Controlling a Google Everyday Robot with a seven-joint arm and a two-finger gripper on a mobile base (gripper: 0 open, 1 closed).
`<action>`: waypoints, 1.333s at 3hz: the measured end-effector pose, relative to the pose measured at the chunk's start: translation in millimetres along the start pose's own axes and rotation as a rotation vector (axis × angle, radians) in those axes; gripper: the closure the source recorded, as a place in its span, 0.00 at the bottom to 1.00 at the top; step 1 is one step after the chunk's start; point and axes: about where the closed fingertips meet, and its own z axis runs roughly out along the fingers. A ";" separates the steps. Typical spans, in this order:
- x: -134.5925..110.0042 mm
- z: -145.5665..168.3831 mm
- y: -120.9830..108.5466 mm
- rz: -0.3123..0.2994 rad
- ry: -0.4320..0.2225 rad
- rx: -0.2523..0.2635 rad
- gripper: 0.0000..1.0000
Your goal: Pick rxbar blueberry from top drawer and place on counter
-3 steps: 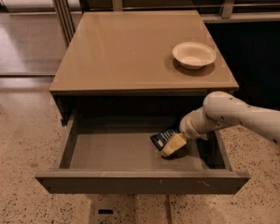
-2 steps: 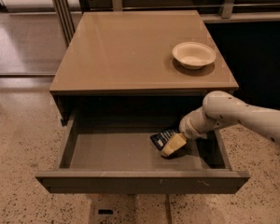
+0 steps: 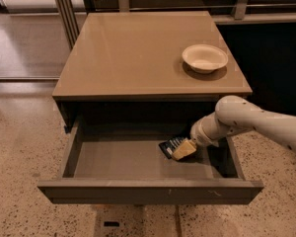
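Observation:
The top drawer point(image 3: 148, 190) is pulled open below the counter point(image 3: 138, 53). The rxbar blueberry point(image 3: 169, 145), a dark navy bar with white lettering, is at the right of the drawer's inside. My gripper point(image 3: 182, 149) reaches down into the drawer from the right, its tan fingers point(image 3: 184, 150) against the bar's right end, covering part of it. The white arm point(image 3: 246, 122) comes in from the right edge.
A white bowl point(image 3: 204, 58) stands at the counter's right side. Speckled terrazzo floor point(image 3: 19, 147) lies around the cabinet. Metal posts point(image 3: 64, 9) stand behind at left. A dark area lies at the right behind the arm.

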 end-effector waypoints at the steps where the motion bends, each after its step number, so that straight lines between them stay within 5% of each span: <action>1: 0.0 0.0 0.0 0.000 0.000 0.000 0.66; 2: 0.0 0.0 0.0 0.000 0.000 0.000 0.89; 3: 0.0 0.1 0.0 0.000 0.000 0.000 1.00; 4: 0.0 0.1 0.1 0.000 0.000 0.000 1.00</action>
